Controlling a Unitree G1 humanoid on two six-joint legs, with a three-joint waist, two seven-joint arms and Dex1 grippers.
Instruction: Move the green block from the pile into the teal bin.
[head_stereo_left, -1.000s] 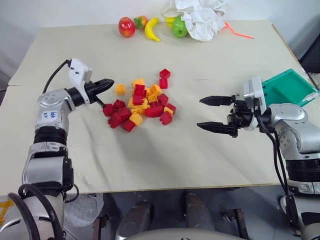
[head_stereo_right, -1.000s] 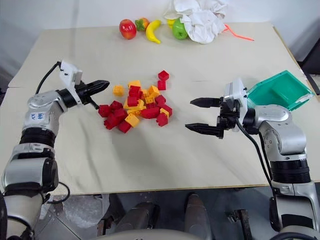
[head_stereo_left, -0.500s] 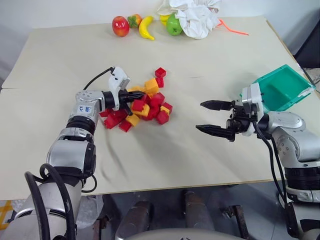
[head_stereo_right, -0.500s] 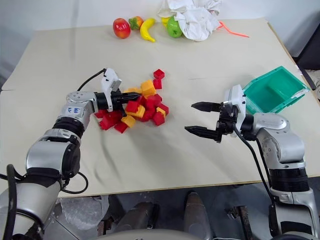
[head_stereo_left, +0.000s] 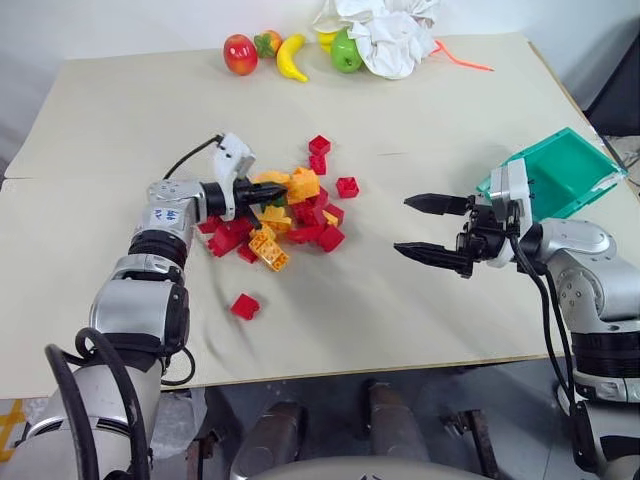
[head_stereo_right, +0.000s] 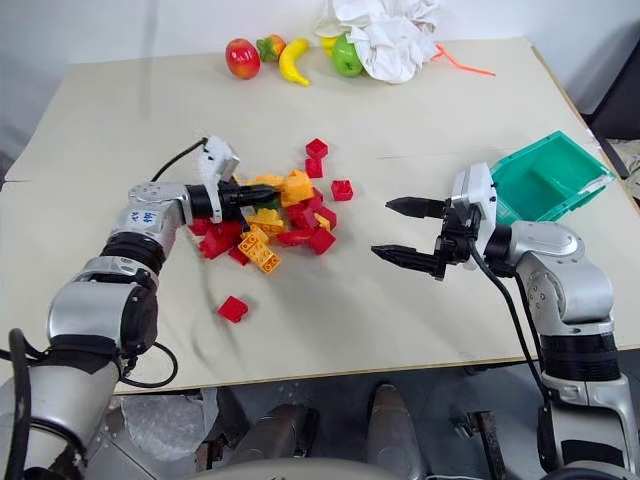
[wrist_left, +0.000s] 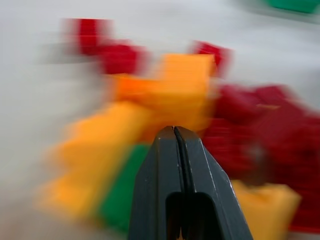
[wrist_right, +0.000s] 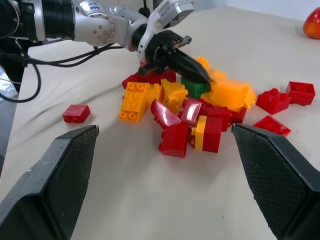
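The left gripper (head_stereo_left: 283, 187) has its 2 fingers pressed together with nothing between them, their tips pushed into the pile (head_stereo_left: 290, 210) of red and orange bricks on the table (head_stereo_left: 420, 110). The green block (wrist_right: 196, 86) sits inside the pile, just beside those tips and partly covered by orange bricks. 1 red brick (head_stereo_left: 244, 306) lies apart on the near side. The right gripper (head_stereo_left: 430, 229) hangs spread wide and empty, between the pile and the teal bin (head_stereo_left: 560, 175), which is tilted at the table's right edge.
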